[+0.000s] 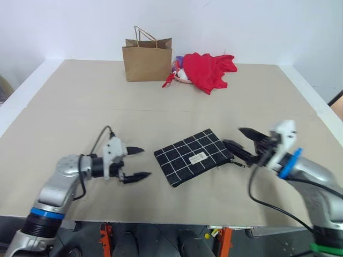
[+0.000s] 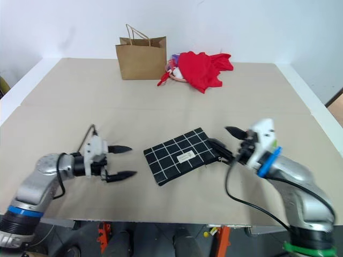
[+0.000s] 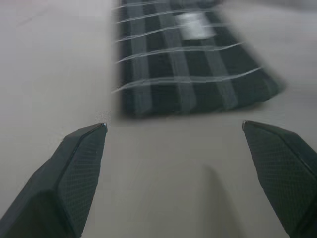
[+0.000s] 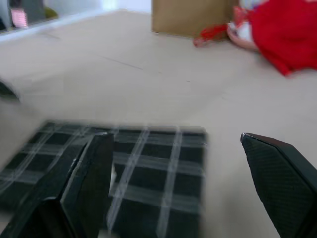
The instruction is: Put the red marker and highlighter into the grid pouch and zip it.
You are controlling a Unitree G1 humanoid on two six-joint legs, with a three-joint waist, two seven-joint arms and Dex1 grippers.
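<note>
Fingers spread wide on both sides, nothing held: the left gripper [image 1: 137, 163] sits just left of the grid pouch [image 1: 194, 156], the right gripper [image 1: 239, 137] just right of it, by the zipper end. The pouch lies flat near the table's [image 1: 69, 101] front edge. It looks soft, light and floppy, likely to slide; pinching an edge or corner seems best.
</note>
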